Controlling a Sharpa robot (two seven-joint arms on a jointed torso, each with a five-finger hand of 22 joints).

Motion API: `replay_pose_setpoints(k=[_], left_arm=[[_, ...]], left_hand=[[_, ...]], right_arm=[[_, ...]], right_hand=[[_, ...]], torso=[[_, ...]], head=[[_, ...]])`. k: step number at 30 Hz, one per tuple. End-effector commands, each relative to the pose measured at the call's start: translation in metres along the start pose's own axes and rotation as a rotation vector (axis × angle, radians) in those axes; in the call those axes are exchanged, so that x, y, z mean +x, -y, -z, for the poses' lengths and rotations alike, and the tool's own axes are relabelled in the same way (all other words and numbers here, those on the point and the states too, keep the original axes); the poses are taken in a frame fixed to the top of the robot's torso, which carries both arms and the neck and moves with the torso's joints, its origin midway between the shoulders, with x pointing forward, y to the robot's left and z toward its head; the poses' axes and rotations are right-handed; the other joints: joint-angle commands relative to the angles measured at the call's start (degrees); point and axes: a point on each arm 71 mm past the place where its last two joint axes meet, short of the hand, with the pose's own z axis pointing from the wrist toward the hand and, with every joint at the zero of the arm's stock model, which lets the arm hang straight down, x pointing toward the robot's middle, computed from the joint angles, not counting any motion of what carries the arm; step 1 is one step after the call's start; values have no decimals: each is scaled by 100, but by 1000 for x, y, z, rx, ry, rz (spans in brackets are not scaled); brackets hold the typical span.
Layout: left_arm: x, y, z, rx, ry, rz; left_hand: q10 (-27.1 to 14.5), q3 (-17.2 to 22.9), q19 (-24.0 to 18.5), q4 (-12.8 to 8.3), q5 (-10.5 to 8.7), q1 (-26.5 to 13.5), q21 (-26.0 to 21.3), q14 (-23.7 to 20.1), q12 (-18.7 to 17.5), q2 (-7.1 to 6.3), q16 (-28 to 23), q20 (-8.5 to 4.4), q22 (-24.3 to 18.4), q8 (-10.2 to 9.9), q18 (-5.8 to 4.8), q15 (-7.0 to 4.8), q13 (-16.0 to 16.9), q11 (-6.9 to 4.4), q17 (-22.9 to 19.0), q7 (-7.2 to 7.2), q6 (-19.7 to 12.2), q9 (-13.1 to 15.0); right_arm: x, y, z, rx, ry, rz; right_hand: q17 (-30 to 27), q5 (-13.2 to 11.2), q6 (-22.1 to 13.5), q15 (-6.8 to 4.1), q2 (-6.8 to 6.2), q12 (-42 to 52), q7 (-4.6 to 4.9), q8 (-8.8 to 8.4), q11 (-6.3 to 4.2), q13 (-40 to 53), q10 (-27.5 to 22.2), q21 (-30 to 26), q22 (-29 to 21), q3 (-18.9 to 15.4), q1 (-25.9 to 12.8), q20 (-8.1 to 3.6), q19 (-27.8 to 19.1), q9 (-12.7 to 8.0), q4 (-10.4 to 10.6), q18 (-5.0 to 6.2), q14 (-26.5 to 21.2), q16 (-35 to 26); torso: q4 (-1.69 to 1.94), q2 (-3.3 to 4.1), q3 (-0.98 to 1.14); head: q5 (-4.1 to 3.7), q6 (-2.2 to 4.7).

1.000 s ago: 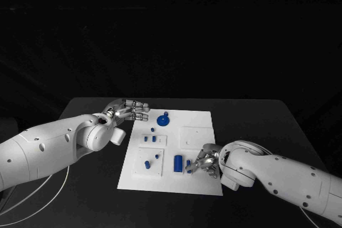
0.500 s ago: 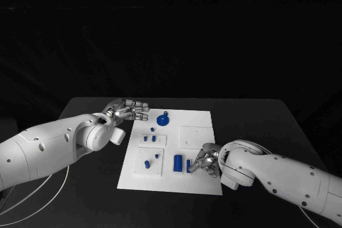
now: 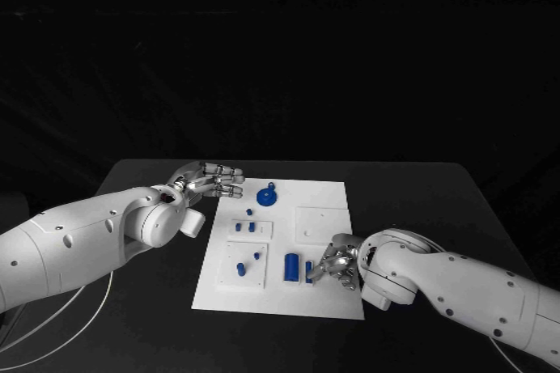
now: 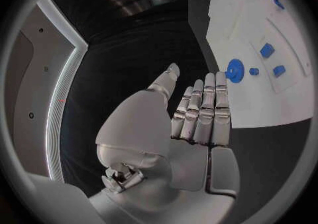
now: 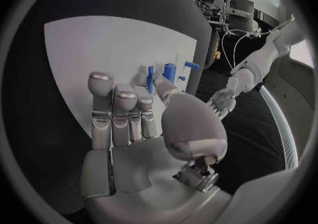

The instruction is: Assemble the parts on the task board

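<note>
The white task board [image 3: 321, 219] lies mid-table. On it are a round blue disc [image 3: 267, 197], two small pegs [image 3: 244, 225], a peg [image 3: 242, 268] in a raised square block and a thick blue cylinder [image 3: 290, 265]. My right hand [image 3: 336, 264] rests at the board's near right part. Its thumb and a finger are close to a slim blue peg [image 3: 309, 270] [image 5: 150, 85] that stands upright beside the cylinder [image 5: 170, 71]. My left hand [image 3: 208, 180] hovers at the board's far left corner with its fingers straight and nothing in it. Its wrist view shows the disc [image 4: 235, 68] just beyond the fingertips [image 4: 209, 83].
A second raised square block [image 3: 317, 223] sits on the board's right half, with bare board around it. Black table [image 3: 432, 203] surrounds the board on all sides. A white cable [image 3: 70, 324] trails under my left arm at the near left.
</note>
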Motion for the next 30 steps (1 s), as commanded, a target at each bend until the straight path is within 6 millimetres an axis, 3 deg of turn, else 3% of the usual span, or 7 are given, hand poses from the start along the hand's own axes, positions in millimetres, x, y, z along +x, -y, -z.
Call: replay_pose_setpoints(k=[1, 7, 12, 18, 22, 27, 30], left_arm=[[2, 1, 0, 9, -14, 3], [-3, 1, -1, 16, 4, 0], [-8, 0, -2, 22, 23, -3], [-13, -1, -4, 28, 42, -4], [-16, -1, -5, 40, 61, -2], [-19, 1, -8, 68, 92, 12], [-22, 1, -10, 90, 110, 23]], left_hand=[[-43, 10, 27, 2, 6, -8, 37, -39, 18, 12, -11, 19, -6, -1, -29, 3, 0, -5, 9, -18, -38, -9], [-38, -21, 21, 30, -144, -54, 41, -40, 19, 1, -11, 26, -23, 2, -35, 7, 0, -7, 9, -29, 4, -6], [-33, -80, 27, 68, -217, -61, 31, -42, 19, -2, -11, 29, -41, 1, -40, 8, 1, -9, 10, -34, -5, -6], [-29, -106, 32, 76, -228, -53, 25, -39, 20, 1, -12, 28, -53, 1, -42, 8, 1, -10, 9, -35, -3, -7], [22, -123, 44, 81, -226, -33, 23, -12, 25, 27, -7, 20, -67, 14, -44, -4, 0, -26, 11, -40, 103, -1], [156, -108, 68, 88, -225, -27, 30, 101, 20, 70, -5, -11, -73, 33, -60, -46, -2, -71, 24, -79, 421, 13], [262, -59, 70, 83, -202, -9, 29, 82, 22, 127, -16, -23, -81, 49, -73, -59, -2, -114, 5, -115, 652, 24]], right_arm=[[0, 1, 1, -22, -6, -12], [-10, 3, 2, -35, -12, -32], [-23, 4, 2, -62, -25, -83], [-47, 4, 4, -116, -16, -172], [-72, 7, 2, -162, 46, -241], [-101, 16, -6, -250, 149, -348], [-118, 28, -15, -312, 224, -429]], right_hand=[[-13, 192, -206, -1, -83, -31, 77, -17, 27, -11, -25, -23, -12, -331, -11, 2, 284, 2, 201, -21, 0, -32], [-23, 175, -243, 4, -252, -13, 88, -25, 38, -27, -37, -27, -24, -709, 204, 11, 285, 8, 639, 1, -4, -22], [-21, 283, -302, 2, -285, 1, 106, -27, 45, -25, -42, -27, -30, -977, 254, 11, 283, 6, 769, 14, -8, -18], [-5, 280, -374, 6, -303, 27, 131, -25, 60, -16, -32, 0, -23, -1027, 304, 10, 287, -2, 828, 19, -7, -2], [-87, 277, -389, 18, -224, 0, 143, -26, 69, -35, -48, -78, -56, -961, 368, 28, 271, 3, 774, 25, -22, -88], [-578, 221, -320, 25, -47, -498, 122, -27, 55, -399, -195, -748, -396, -727, 484, 41, 223, 2, 487, 29, -71, -629], [-873, 395, -254, 1, -18, -1576, 78, -16, 49, -1229, -535, -1853, -1019, -687, 452, 28, 50, 13, 276, 41, -178, -1128]], torso=[[-7, -8, 5], [-15, -17, 5], [-15, -45, 20], [-40, -120, 6], [-67, -180, -14], [-106, -264, -42], [-124, -322, -54]], head=[[4, 23], [-25, 98], [-36, 145], [-57, 224], [-84, 299], [-122, 380], [-127, 466]])
